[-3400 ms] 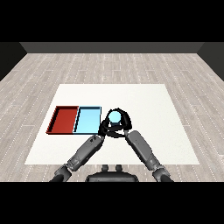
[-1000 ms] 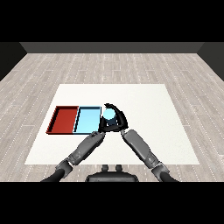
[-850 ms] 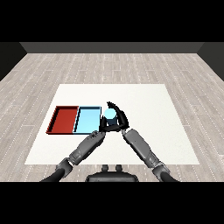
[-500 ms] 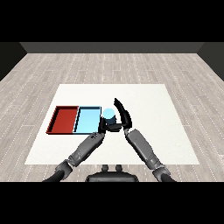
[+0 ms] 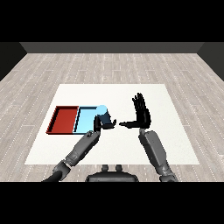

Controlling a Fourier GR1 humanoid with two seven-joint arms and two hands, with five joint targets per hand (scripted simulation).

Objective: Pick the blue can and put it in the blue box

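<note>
While the can [image 5: 102,114] stands at the right edge of the blue tray [image 5: 85,119], with your left hand [image 5: 104,124] close against it, finish with care. I cannot tell whether that hand's fingers are curled round the can or only beside it, nor whether the can sits fully inside the rim. If it straddles the edge, ease it left toward the tray's middle, keep it upright, then let go straight and draw back without brushing it toward the red tray [image 5: 64,120]. Your right hand [image 5: 141,112] is released, fingers straight, well apart from the can. Half a second ago that hand stood just beside the can; it has since swung out to the right.
</note>
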